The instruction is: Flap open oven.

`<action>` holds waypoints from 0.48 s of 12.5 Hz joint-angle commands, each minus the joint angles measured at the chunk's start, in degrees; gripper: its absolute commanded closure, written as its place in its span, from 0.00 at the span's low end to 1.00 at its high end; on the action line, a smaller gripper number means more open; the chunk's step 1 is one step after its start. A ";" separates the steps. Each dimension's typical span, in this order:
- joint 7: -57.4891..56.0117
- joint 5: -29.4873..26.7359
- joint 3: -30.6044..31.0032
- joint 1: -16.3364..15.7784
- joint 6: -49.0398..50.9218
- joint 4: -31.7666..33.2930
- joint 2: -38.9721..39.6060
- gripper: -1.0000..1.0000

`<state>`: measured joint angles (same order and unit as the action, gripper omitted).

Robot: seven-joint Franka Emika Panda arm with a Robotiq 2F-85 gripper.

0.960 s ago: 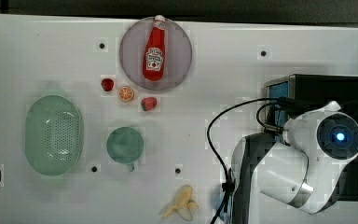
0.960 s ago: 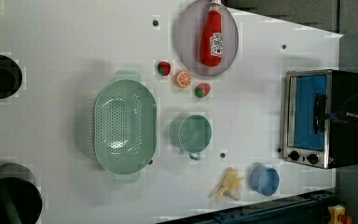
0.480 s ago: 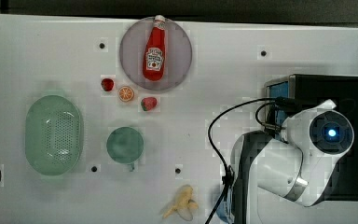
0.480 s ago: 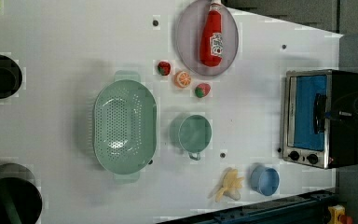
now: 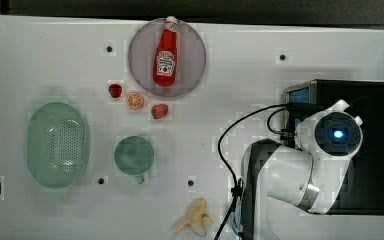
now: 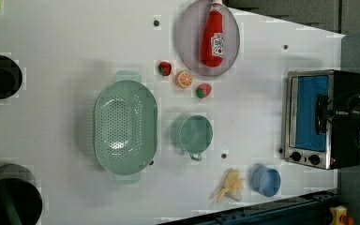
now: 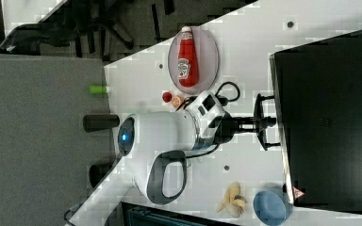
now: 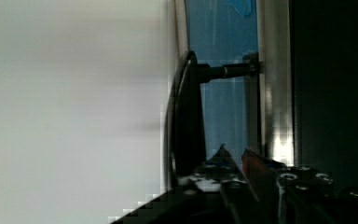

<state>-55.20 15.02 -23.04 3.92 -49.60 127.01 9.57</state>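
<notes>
Gripper (image 7: 264,123) at the oven's front, jaws nearly together in the gap between the door handle (image 8: 186,116) and the door; a firm hold cannot be confirmed. Oven (image 6: 326,119) at the left view's right edge of the table (image 6: 65,37), door closed. Step judged: jaws behind handle, not closed on it, pull not begun. Next: draw handle outward and down along the hinge arc, keeping jaws behind it.

One oven (image 6: 322,117), two strawberries (image 6: 164,68).
</notes>
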 commanded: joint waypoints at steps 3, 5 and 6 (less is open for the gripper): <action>12.89 11.42 2.70 -3.49 2.79 0.32 0.43 0.82; 17.06 14.70 3.94 -4.41 4.44 0.34 0.94 0.82; 18.82 15.82 4.62 -4.81 5.01 0.34 1.31 0.82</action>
<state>-43.36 31.45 -19.98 1.39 -45.35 127.24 9.76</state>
